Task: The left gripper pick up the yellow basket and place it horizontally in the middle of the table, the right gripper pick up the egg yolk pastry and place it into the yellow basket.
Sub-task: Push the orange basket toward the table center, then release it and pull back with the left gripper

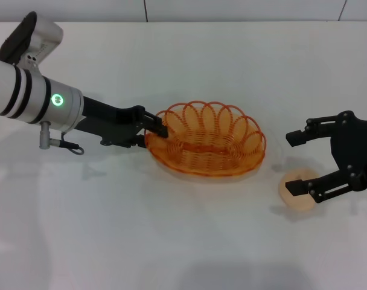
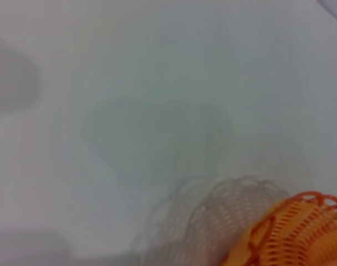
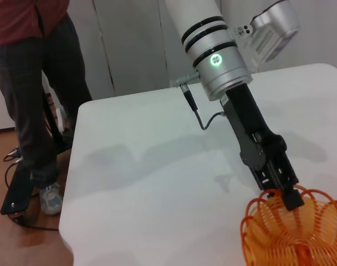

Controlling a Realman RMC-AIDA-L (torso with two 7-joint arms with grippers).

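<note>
A: Yellow basket point(image 1: 206, 144) first: what does it look like?

B: An oval, see-through orange-yellow bowl made of looped wire coils, with a scalloped rim of arches. It sits upright near the middle of the white table point(image 1: 171, 241), long side running across the head view. Nothing lies inside it.

A: And the left hand point(image 1: 158, 134)?

B: It reaches in from the left on a silver-white arm with a lit green ring. Its black fingers are opening at the basket's left rim, one finger over the rim and one at the outside wall. The right wrist view shows the same release: the left hand point(image 3: 290, 197) letting go of the rim of the basket point(image 3: 296, 230). The left wrist view catches only an edge of the basket point(image 2: 296, 233) and its shadow on the table point(image 2: 157, 83).

A: The egg yolk pastry point(image 1: 296, 194)?

B: A small, round, pale cream bun on the table, just right of the basket and apart from it.

A: The right hand point(image 1: 297, 162)?

B: All black, fingers spread wide, holding nothing. Its nearer finger overlaps the pastry; whether it touches, I cannot tell.
</note>
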